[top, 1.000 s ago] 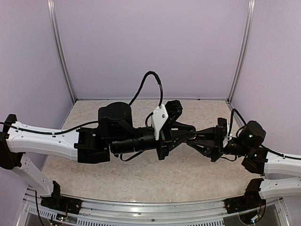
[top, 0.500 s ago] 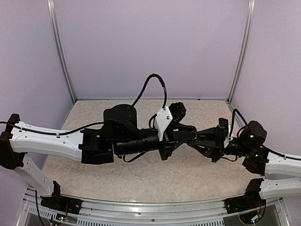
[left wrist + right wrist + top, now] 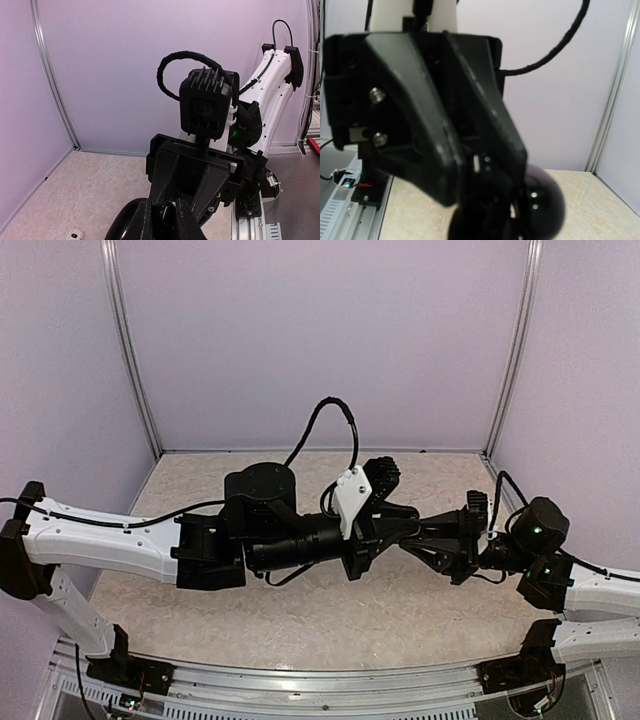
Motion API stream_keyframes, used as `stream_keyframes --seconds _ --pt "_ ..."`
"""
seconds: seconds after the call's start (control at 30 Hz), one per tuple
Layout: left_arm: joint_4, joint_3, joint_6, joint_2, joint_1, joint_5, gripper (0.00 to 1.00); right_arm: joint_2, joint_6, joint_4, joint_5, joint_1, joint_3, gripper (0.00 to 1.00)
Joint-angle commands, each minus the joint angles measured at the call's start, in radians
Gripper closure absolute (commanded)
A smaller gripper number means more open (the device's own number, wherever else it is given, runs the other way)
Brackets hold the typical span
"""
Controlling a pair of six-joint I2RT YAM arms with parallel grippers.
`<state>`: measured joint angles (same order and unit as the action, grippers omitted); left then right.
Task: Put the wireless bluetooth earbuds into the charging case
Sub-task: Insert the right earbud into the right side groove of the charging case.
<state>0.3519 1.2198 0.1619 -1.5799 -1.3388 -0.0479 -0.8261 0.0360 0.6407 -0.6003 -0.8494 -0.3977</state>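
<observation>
Mid-air, right fingers clamp black charging case (image 3: 162, 216), left fingers clenched opposite; white earbud (image 3: 75, 234) lies apart on speckled worktop (image 3: 300, 612), lilac walls (image 3: 320, 340).

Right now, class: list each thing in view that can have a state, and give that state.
Case: black, held off the table; open or closed, cannot tell.
Left gripper: shut on a small part at Case.
Right gripper: shut on Case.
White item: lying loose on table.

glossy smooth black plastic charging case (image 3: 543, 200); matt speckled table (image 3: 300, 620).
</observation>
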Motion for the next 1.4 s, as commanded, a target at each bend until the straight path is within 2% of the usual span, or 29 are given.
stream_keyframes --seconds 0.0,1.0,1.37 --pt "-0.019 0.024 -0.013 -0.024 -0.002 -0.042 0.87 0.037 0.003 0.044 -0.001 -0.017 -0.031 1.00" --pt "-0.108 0.061 -0.042 -0.040 0.009 -0.067 0.77 0.030 -0.002 0.055 0.002 -0.016 -0.023 1.00" --pt "-0.121 0.093 0.036 -0.009 -0.009 -0.089 0.66 0.012 -0.029 0.069 0.037 -0.016 0.005 1.00"
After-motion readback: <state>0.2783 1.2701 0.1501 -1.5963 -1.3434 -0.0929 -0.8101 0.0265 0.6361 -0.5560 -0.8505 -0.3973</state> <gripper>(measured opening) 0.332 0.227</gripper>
